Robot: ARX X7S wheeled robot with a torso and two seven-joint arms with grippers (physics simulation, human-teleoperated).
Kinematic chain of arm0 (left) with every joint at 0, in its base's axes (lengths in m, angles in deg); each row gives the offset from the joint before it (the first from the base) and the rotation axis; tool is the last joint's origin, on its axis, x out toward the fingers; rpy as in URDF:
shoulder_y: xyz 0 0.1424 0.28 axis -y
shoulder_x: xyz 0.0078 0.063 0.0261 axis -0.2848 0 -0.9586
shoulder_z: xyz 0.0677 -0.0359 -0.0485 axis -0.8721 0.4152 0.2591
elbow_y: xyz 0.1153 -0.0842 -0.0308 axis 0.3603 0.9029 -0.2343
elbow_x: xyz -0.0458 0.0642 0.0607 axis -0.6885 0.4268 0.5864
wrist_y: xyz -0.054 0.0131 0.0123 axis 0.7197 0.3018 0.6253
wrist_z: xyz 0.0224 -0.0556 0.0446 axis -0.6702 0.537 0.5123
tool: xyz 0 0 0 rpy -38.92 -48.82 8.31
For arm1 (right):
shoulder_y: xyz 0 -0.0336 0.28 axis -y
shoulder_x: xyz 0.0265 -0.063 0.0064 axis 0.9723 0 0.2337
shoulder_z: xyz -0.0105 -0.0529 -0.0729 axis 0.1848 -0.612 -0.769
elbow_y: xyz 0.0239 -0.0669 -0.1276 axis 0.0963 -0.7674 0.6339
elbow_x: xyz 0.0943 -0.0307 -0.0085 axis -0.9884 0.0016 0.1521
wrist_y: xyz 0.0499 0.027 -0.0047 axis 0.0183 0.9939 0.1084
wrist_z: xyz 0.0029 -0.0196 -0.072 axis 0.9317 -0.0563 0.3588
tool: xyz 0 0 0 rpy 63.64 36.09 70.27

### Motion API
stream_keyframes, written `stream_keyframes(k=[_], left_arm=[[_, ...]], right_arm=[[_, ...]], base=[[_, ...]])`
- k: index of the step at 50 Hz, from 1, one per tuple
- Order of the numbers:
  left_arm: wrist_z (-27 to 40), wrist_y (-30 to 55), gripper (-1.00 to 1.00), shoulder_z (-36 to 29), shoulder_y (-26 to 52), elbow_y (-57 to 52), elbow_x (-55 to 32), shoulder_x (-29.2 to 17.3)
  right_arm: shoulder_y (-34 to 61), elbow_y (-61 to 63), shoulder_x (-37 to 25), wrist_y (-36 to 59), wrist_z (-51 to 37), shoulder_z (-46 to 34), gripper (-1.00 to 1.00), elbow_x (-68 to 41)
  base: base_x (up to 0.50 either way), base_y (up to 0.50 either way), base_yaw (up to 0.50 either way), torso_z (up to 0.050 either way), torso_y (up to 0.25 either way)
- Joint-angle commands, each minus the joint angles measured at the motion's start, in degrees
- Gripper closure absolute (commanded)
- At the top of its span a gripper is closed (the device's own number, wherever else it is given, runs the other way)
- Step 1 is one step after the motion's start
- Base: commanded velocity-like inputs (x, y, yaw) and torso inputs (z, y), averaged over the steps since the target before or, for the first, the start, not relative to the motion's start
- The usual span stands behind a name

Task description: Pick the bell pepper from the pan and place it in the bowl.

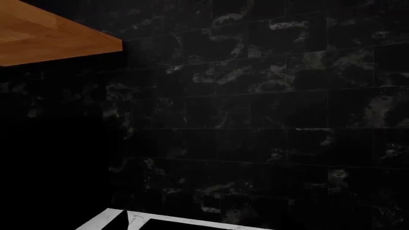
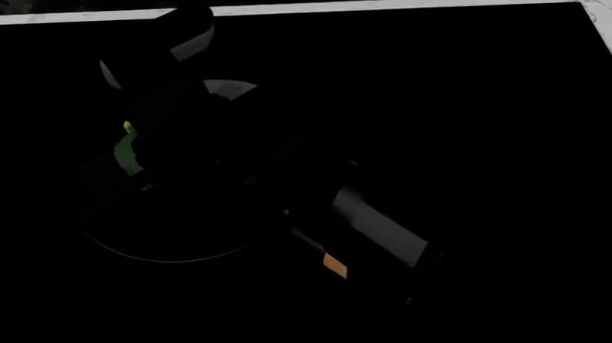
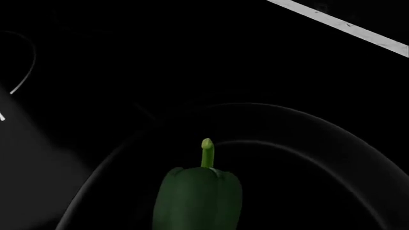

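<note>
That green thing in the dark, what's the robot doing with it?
That is a bell pepper, sitting in a black pan on a very dark cooktop. The robot's right arm reaches over the pan, and its camera looks right down at the pepper. It is too dark to tell whether its tool has grabbed the pepper yet. The left arm's camera mostly sees a dark tiled wall and a wooden shelf. No bowl shows in any view.

A dimly lit kitchen scene is shown. A wall of black marbled tiles [image 1: 268, 96] is seen, with a brown wooden shelf [image 1: 45, 38] mounted near it. A black cooktop [image 2: 490, 132] is bordered by a white counter edge [image 2: 381, 4].
</note>
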Motion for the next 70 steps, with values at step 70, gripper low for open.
stream_keyframes(k=[70], left_arm=[[9.16, -10.71, -1.0, 5.84, -7.33, 7.11, -15.48, 2.43]], right_arm=[[9.89, 60.94, -48.4, 0.76, -50.59, 13.08, 1.0, -19.9]], base=[[0.0, 0.0, 0.0, -0.008, -0.008]])
